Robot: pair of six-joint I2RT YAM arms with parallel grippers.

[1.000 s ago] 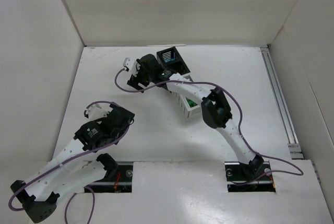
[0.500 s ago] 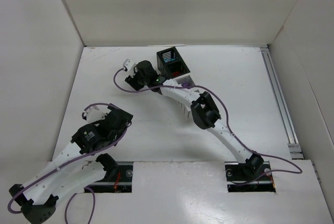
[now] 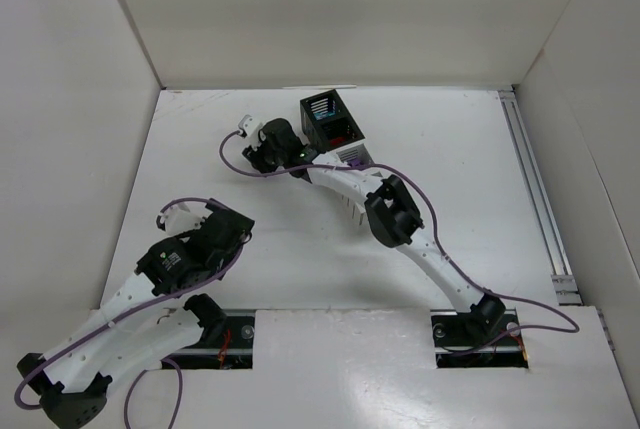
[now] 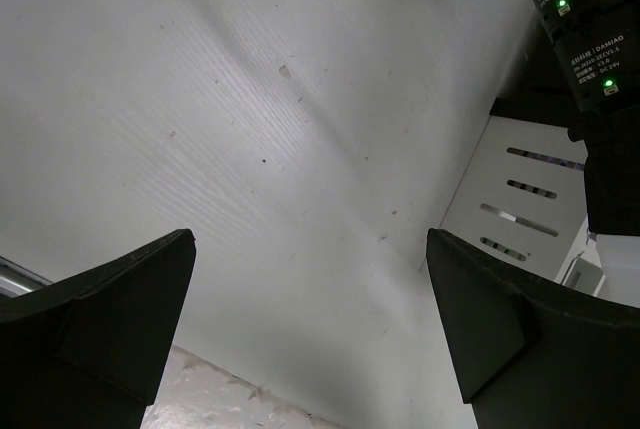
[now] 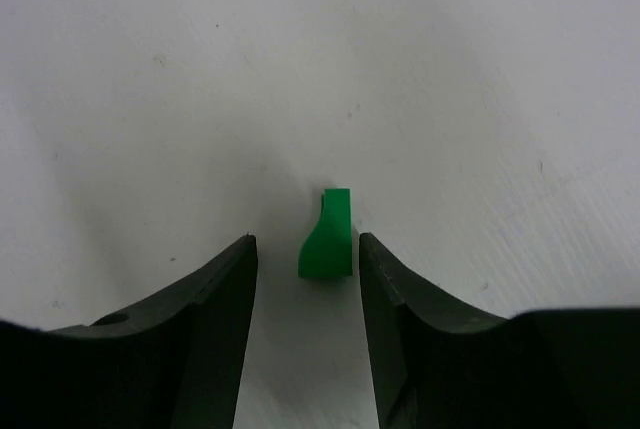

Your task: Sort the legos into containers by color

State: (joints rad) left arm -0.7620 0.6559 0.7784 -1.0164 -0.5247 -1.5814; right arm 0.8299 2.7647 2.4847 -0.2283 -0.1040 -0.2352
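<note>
The right hand [image 5: 305, 242] is low over the worktop [image 3: 480, 169], its two fingers set either side of a green lego [image 5: 328, 237]. The hand is only partly open. The lego lies flat on the worktop and off-centre in the gap. The right finger [image 5: 400, 309] is just beside it, and whether they touch cannot be told. The left finger [image 5: 215, 319] stands clear, with a strip of white worktop showing between. The hand is around the lego but not clamped on it.

From above, the right arm reaches over the row of bins [image 3: 306, 117], and its hand sits just left of the row's far, black end. The lego itself is hidden under the hand in that view. Cyan and red show inside the black end.

The left hand [image 4: 310, 239] is near the left front of the worktop, well apart from the bins. Its fingers are spread wide, with nothing between them but bare worktop. A white slotted bin wall [image 4: 520, 199] shows at the right of its view.
</note>
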